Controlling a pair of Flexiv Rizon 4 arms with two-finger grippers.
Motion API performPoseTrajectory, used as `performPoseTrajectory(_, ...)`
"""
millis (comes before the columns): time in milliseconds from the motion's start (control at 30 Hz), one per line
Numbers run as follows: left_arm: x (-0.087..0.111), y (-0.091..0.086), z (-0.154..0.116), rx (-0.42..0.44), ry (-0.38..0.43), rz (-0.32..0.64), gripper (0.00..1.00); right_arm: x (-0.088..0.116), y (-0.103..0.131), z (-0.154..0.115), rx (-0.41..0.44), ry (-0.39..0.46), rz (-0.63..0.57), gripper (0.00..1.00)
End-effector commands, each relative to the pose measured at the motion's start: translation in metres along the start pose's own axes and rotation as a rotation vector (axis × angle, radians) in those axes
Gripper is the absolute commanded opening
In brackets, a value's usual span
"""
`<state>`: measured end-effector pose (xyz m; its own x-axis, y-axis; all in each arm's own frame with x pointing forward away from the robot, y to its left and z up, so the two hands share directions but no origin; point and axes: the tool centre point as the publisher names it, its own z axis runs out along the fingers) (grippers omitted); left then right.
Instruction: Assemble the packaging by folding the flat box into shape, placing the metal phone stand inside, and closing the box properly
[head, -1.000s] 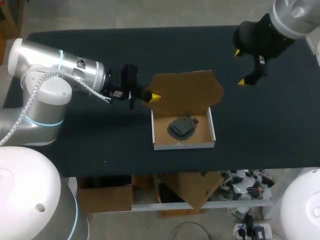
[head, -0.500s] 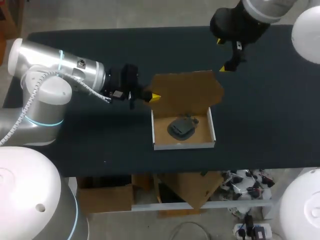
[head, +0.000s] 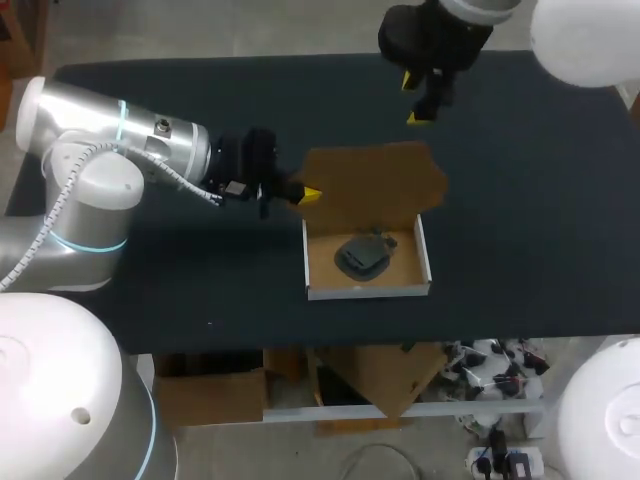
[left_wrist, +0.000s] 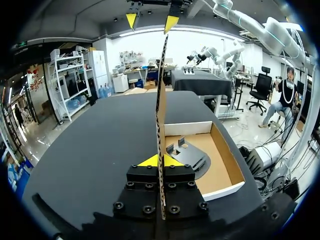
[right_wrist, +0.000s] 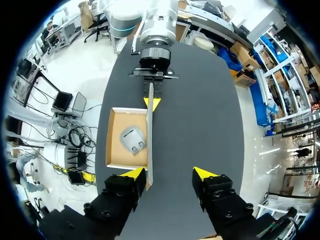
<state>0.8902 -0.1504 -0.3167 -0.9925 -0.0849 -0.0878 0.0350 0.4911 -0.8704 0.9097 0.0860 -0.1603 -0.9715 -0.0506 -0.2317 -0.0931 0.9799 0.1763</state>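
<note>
Left claw (left_wrist: 160, 161) pinches the upright box lid (left_wrist: 162, 85); right claw (right_wrist: 170, 174) gapes wide above it.

Tabletop (head: 520, 200): flat black all over, no pattern.
Box (head: 368, 291): white outer walls; floor and inner faces plain brown cardboard, unprinted.
Lid (head: 375, 185): same plain brown; its thin edge reads paler tan in the left wrist view.
Phone stand (head: 362, 256): dark grey, close to black, dull sheen.
Left claw (head: 309, 194): black body, bright yellow tips.
Right claw (head: 414, 100): black body, yellow tips likewise.
Left arm (head: 110, 130): silver shell, thin pale blue ring, white ribbed cable.
Right arm (head: 575, 40): white shell.
</note>
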Motion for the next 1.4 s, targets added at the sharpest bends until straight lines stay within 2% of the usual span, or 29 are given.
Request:
performPoseTrajectory(33,0.001,0.002,0.001,0.001,-0.001,0.001,0.0,-0.006,0.01,0.009,0.036,0.064,-0.006,0.47)
performPoseTrajectory(600,0.001,0.002,0.001,0.001,-0.001,0.001,0.0,0.0,0.037,0.039,0.037,0.11,-0.038,0.44)
performPoseTrajectory(900,0.001,0.002,0.001,0.001,-0.001,0.001,0.0,-0.001,0.044,0.049,0.055,0.115,-0.049,0.38)
performPoseTrajectory(1100,0.001,0.002,0.001,0.001,-0.001,0.001,0.0,-0.004,0.047,0.055,0.066,0.116,-0.058,0.38)
performPoseTrajectory(1400,0.001,0.002,0.001,0.001,-0.001,0.001,0.0,0.001,0.047,0.066,0.075,0.138,-0.067,0.33)
